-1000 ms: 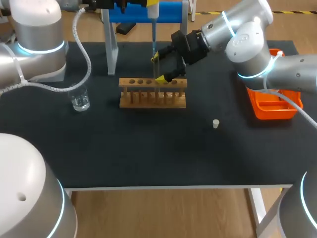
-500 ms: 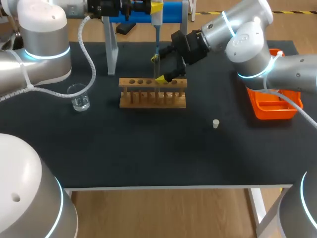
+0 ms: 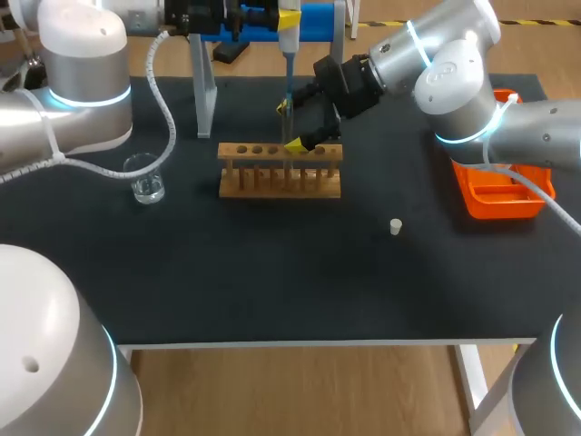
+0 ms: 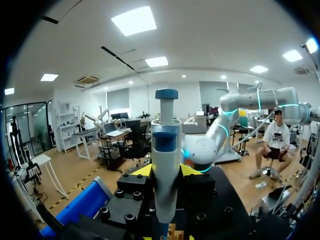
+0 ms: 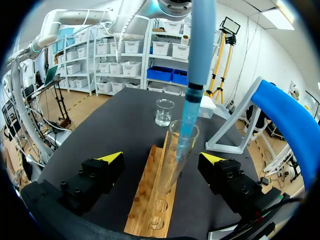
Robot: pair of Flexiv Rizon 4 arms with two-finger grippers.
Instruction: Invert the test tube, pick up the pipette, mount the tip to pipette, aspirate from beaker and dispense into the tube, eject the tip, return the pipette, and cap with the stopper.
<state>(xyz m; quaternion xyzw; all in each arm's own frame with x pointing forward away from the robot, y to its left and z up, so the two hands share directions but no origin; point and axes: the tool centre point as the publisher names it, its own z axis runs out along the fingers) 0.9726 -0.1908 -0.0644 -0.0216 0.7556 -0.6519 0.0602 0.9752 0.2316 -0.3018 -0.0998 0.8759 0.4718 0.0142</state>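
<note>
Black desk (image 3: 272,282), light-brown wooden rack (image 3: 280,174), pale-grey pipette (image 4: 166,170) capped blue, translucent blue tip (image 5: 200,55), clear beaker (image 3: 145,183) and tube (image 5: 176,155), orange tray (image 3: 501,198), white stopper (image 3: 396,226).

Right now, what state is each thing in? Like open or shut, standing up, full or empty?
Test tube: upright in the rack, uncapped, pipette tip in its mouth.
Pipette: held upright, tip mounted.
Left gripper: shut on the pipette.
Right gripper: open around the test tube, not touching it.
Beaker: upright, a little clear liquid inside.
Stopper: loose on the table, not on the tube.
</note>
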